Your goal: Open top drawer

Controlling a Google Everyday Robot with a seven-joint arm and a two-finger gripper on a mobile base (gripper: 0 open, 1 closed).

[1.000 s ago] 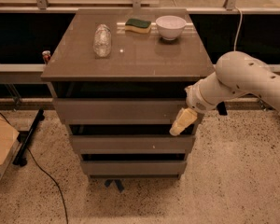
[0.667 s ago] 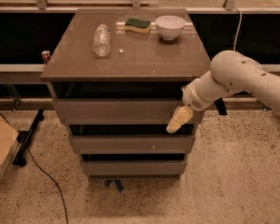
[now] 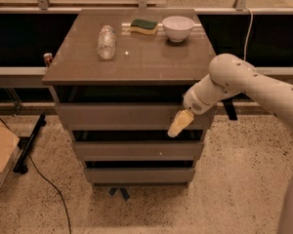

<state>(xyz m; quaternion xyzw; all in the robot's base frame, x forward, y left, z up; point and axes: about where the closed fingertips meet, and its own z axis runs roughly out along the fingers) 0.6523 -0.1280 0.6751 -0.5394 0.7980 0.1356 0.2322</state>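
The top drawer (image 3: 122,116) is the uppermost of three grey-brown flat fronts under the cabinet's tabletop (image 3: 136,57). Its front stands about flush with the cabinet. My gripper (image 3: 179,124), with yellowish fingers, is at the right end of the top drawer's front, over its lower edge, on the white arm (image 3: 244,82) that comes in from the right. It holds nothing that I can see.
On the tabletop lie a clear plastic bottle (image 3: 106,41), a green-and-yellow sponge (image 3: 144,26) and a white bowl (image 3: 178,28). The middle drawer (image 3: 136,150) and bottom drawer (image 3: 136,174) are below. A cardboard box (image 3: 0,155) and a black cable (image 3: 44,179) are on the floor at left.
My gripper has moved slightly left along the top drawer's front. The drawer has not visibly moved.
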